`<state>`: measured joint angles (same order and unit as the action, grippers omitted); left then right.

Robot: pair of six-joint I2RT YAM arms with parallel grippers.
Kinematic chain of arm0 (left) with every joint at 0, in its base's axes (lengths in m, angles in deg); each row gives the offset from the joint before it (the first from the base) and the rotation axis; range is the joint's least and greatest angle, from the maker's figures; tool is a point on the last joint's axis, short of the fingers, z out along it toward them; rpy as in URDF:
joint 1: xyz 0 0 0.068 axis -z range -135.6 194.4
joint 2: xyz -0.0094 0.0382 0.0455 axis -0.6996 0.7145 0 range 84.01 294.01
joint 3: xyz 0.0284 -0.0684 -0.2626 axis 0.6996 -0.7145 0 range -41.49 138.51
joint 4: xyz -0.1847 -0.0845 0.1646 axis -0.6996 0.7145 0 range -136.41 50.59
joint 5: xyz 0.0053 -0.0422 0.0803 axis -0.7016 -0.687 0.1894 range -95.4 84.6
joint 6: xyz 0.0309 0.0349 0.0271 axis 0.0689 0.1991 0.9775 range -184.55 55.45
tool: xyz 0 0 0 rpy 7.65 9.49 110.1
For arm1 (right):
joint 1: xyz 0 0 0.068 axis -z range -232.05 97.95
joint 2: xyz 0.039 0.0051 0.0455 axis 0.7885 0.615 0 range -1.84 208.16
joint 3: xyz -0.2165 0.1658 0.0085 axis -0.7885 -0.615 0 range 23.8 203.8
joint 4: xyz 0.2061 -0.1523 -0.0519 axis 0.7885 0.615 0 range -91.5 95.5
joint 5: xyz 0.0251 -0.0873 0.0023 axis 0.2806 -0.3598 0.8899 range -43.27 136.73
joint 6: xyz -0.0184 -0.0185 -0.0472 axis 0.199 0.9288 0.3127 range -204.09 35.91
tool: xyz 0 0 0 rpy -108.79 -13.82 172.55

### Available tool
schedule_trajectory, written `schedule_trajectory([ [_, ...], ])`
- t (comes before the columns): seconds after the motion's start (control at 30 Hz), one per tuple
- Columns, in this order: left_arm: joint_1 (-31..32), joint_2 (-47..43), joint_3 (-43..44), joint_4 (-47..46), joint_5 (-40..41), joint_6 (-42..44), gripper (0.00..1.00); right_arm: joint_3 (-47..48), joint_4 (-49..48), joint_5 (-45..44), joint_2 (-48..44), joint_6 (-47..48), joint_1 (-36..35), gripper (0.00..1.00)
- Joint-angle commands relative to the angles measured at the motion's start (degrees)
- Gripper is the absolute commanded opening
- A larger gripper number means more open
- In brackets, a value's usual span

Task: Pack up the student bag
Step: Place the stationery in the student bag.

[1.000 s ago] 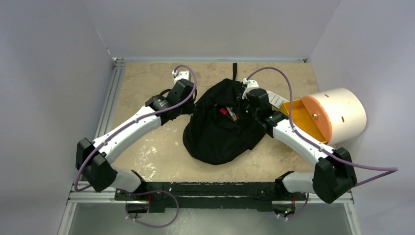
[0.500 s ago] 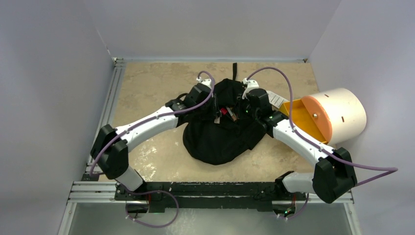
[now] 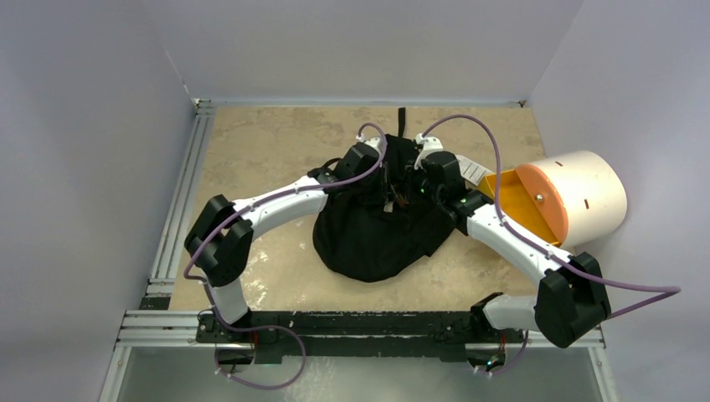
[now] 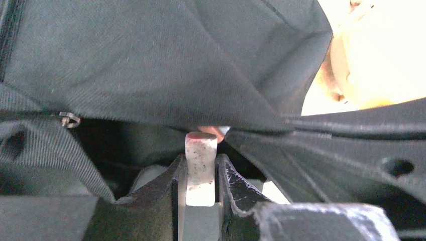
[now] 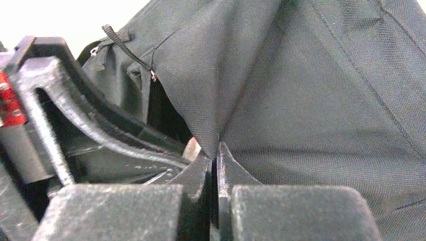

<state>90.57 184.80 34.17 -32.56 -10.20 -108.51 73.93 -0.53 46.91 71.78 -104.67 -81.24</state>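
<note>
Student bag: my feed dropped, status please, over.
Right tool pinching student bag fabric. Left tool grips pale block at opening. Fabric fold overhangs it.

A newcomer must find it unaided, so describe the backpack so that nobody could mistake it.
Start at the beige table that fills the middle of the overhead view. At its centre, slightly toward the far edge, lies the backpack. It is the only soft, black, rounded thing there, unlike the hard cream-and-orange cylinder lying to its right.
</note>
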Motion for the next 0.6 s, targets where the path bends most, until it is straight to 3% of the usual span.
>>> schedule_trajectory([
  [0.0,0.1,2.5,5.5,-3.1,0.7,-0.4,0.00,0.1,-2.9,2.8,-1.6,-1.4,-0.5,0.00],
  [0.23,-0.2,5.6,9.5,-2.1,7.7,-2.1,0.00,-0.8,-3.1,3.4,-2.3,-1.9,-0.5,0.00],
  [0.37,-1.3,6.4,8.9,-1.1,12.8,-8.9,0.00,-1.3,-3.6,3.8,-2.6,-2.3,-0.5,0.00],
  [0.57,-3.4,6.8,6.9,-3.4,11.5,-16.0,0.00,-1.5,-3.8,4.1,-2.6,-2.6,-0.6,0.00],
])
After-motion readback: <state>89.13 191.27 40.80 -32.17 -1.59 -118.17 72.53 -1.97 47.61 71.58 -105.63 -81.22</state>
